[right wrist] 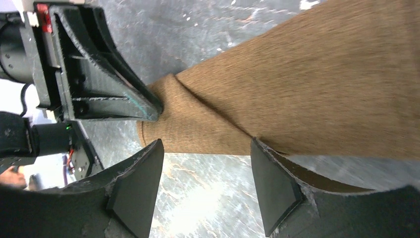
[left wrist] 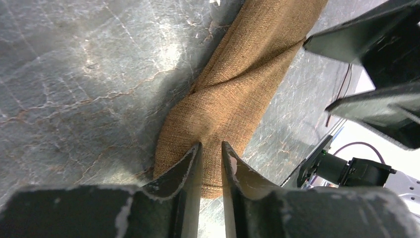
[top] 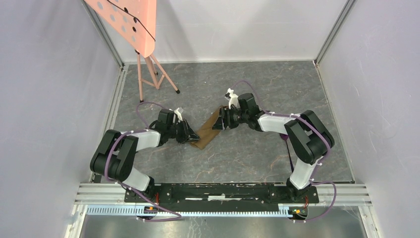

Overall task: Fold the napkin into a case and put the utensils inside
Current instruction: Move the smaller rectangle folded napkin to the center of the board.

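Softness rules: the thin, limp napkin (left wrist: 247, 84), lying between both jaws on the table (left wrist: 74, 74), wants edge pinches; the narrow left jaws are slightly open over its end; right jaws gape wide, empty.

Plain tan-brown napkin (top: 207, 133), woven texture, no pattern. Grey table (top: 247, 158), marbled with pale and rust-coloured veins. Black left gripper (top: 190, 136) and right gripper (top: 218, 122); purple cables (top: 147, 103). Far left: salmon-pink board (top: 126, 20) dotted with grey holes.
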